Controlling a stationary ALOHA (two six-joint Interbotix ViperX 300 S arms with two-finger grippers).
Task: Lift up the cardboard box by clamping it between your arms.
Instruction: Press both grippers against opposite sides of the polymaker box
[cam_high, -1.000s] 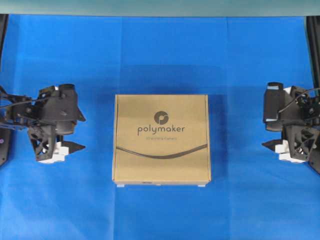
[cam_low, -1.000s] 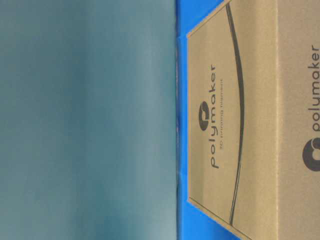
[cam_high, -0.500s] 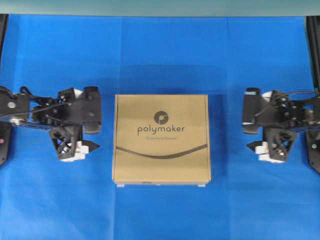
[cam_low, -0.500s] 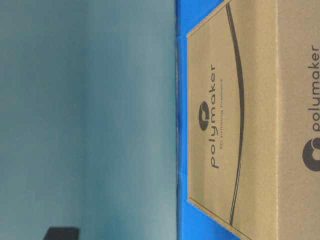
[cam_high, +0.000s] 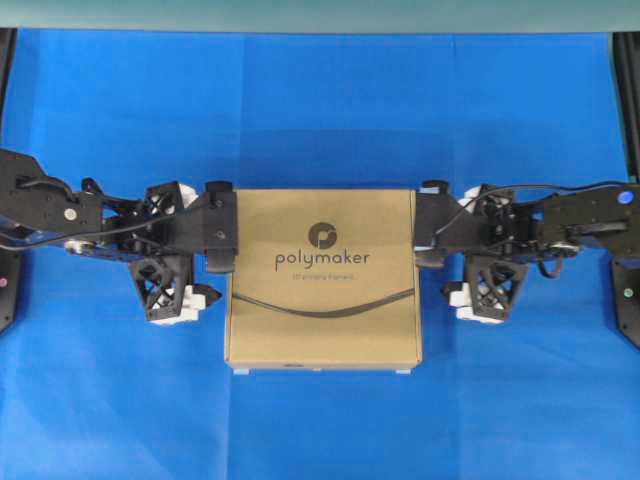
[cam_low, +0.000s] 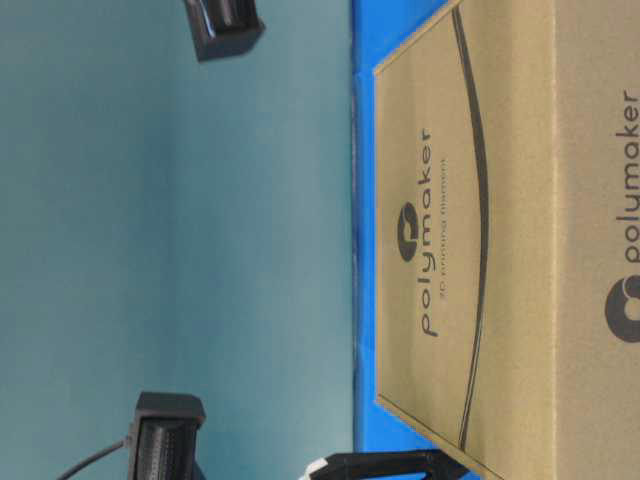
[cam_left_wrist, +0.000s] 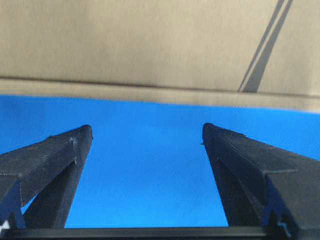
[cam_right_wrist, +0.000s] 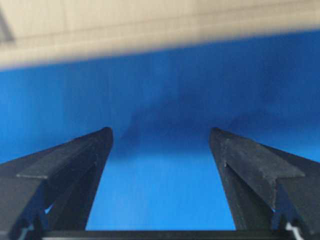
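Left gripper (cam_left_wrist: 147, 137) jaws wide apart, cardboard box (cam_high: 322, 276) just ahead, not touching. Right gripper (cam_right_wrist: 161, 135) same, box edge ahead.

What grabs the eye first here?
The brown cardboard box with its dark polymaker logo, lying flat mid-table on the blue cloth. Then the two black arms flanking it: the left gripper and right gripper sit at its side edges, fingers spread wide.
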